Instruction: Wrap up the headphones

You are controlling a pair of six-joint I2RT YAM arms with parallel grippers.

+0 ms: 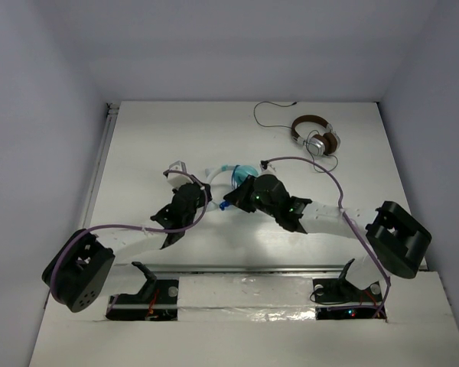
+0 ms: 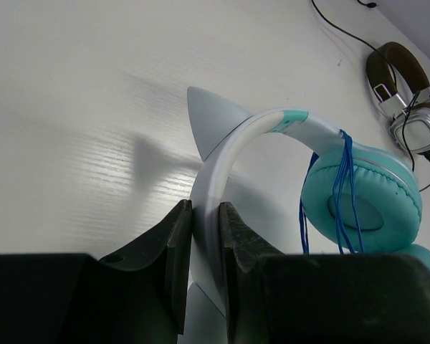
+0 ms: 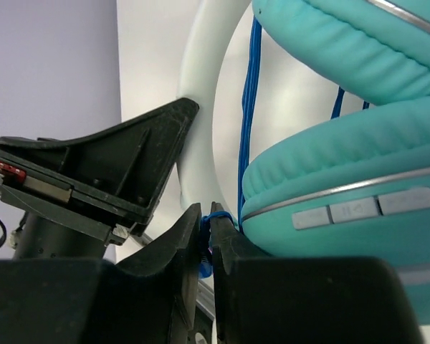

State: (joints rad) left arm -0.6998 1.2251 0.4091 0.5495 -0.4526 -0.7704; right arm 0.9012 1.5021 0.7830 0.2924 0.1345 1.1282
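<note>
The teal headphones (image 1: pixel 243 173) are held up over mid-table between my two grippers, their white headband (image 2: pixel 233 140) showing two ear-like points. My left gripper (image 2: pixel 204 215) is shut on the headband, which fills the gap between its jaws. Thin blue cable (image 2: pixel 342 188) runs in several loops over the teal ear cup (image 2: pixel 362 195). My right gripper (image 3: pixel 206 231) sits against the lower ear cup (image 3: pixel 344 168), shut on the cable's blue end, with a loop of cable over its fingertips. From above, the left gripper (image 1: pixel 201 184) and right gripper (image 1: pixel 229 202) meet at the headphones.
A second pair of headphones, brown and silver (image 1: pixel 315 136) with a dark cable, lies at the back right, also seen as brown headphones (image 2: pixel 408 93) in the left wrist view. The left gripper's body (image 3: pixel 100 179) stands close beside my right fingers.
</note>
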